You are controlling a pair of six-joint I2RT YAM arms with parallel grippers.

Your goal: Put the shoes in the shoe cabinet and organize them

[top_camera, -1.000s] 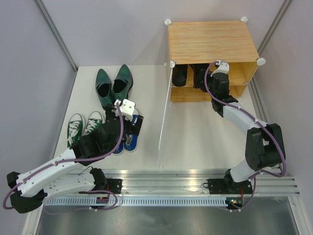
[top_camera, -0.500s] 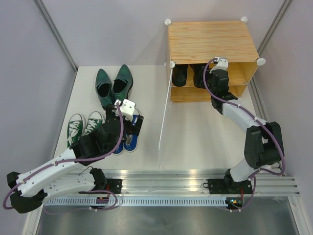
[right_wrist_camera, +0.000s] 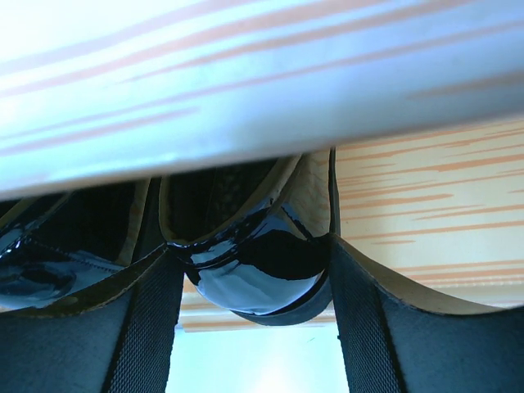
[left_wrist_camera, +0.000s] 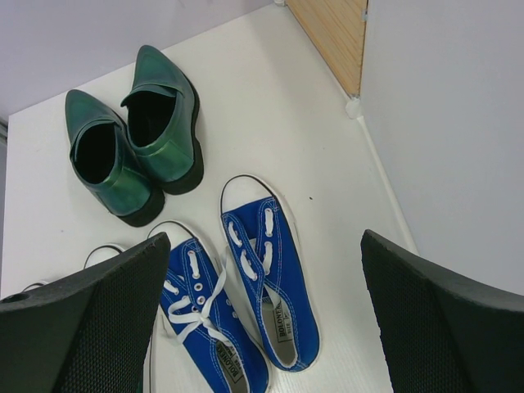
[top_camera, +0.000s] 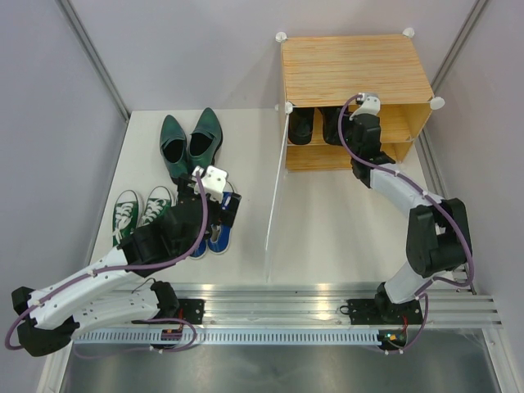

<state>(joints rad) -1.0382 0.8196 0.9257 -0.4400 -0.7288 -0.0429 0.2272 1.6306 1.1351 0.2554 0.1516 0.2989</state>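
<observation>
Reaching into the upper shelf of the shoe cabinet [top_camera: 356,65], you are pinching the heel of a black dress shoe [right_wrist_camera: 246,274] with your right fingers [right_wrist_camera: 139,327], while your left fingers [left_wrist_camera: 90,319] are hovering spread wide over the blue sneakers [left_wrist_camera: 266,278] on the tabletop [left_wrist_camera: 270,123]

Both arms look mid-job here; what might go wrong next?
The right gripper grips a black shoe right beside its mate; shifting it may drag the mate. The cabinet top sits just above the fingers, so lifting may hit it. The open left gripper hangs over the blue sneakers, which lie close together; grabbing one may snag the other.
</observation>
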